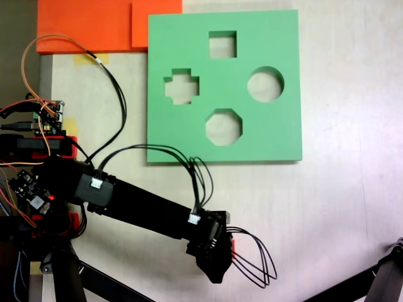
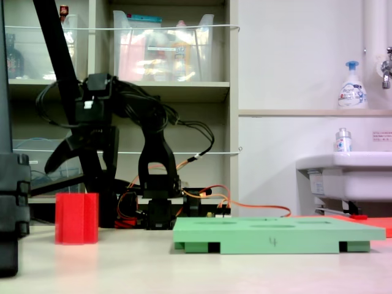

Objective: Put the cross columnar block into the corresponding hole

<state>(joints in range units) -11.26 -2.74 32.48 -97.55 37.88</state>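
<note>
Red block (image 2: 76, 218): cross-shaped foam piece, upright on the table (image 2: 202, 272) in the side fixed view, at left of frame, well apart from the green board. From above just a red sliver (image 1: 233, 246) shows at the right edge of the arm's head.
Gripper (image 2: 73, 160): above the block, pointing down, jaws spread wide w/ a clear gap between the two dark tips; holding nothing. Tips hang just over the block's top, not touching as far as I can tell. From above the black gripper body (image 1: 213, 255) covers most of the block.
Green board (image 1: 277, 135): square foam, flat on table, upper middle of the top-down view; raised on short feet in the side view (image 2: 275, 236).
Cross hole (image 1: 182, 86): plus-shaped cutout, left side of board in the top-down view; empty, table showing through.
Other cutouts: square (image 1: 223, 44), round (image 1: 265, 84), octagon (image 1: 223, 127); all empty.
Arm (image 1: 138, 204): black, reaches from base at left toward lower centre, well clear of board.
Orange foam (image 1: 94, 25): sheets at top left, touching board's corner area.
Background: shelf w/ clear bins (image 2: 162, 52), sink (image 2: 346, 174), soap bottle (image 2: 352, 86).
</note>
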